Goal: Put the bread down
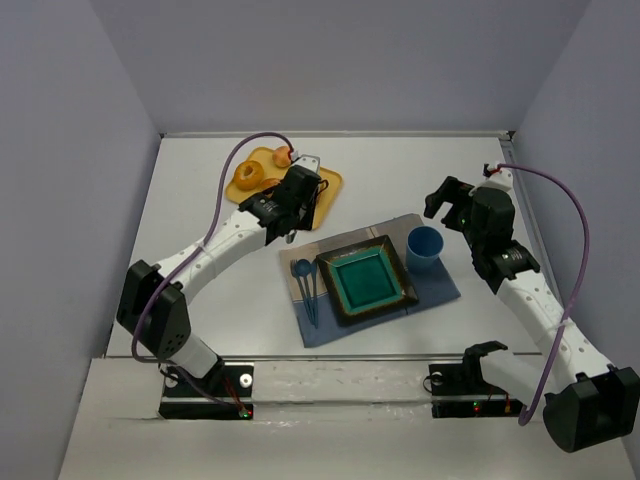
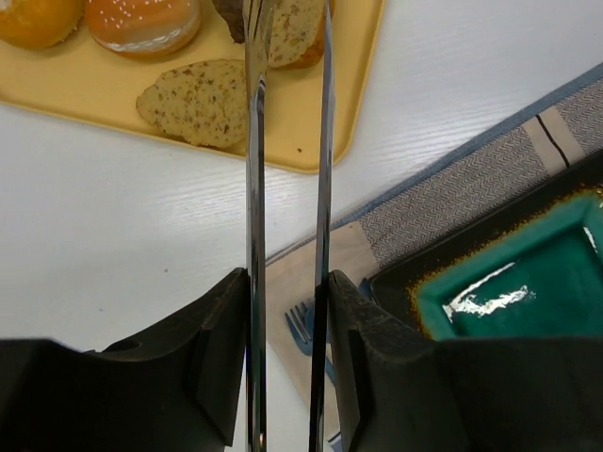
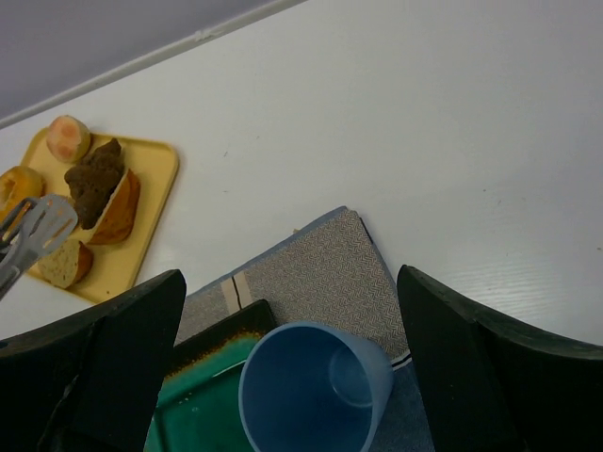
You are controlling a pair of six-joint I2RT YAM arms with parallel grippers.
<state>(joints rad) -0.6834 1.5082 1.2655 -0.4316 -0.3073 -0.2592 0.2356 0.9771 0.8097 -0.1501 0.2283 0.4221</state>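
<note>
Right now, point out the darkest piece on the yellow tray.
The chocolate-brown wedge, resting against the golden-tan bread; every other piece on the yellow tray is tan, pale or orange.

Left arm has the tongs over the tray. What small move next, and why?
Probably lower the tongs onto the bread, so the blades straddle it, before squeezing. The left gripper holds the tongs with blades apart, aimed at the bread on the yellow tray, and the tips look empty and above the tray.
</note>
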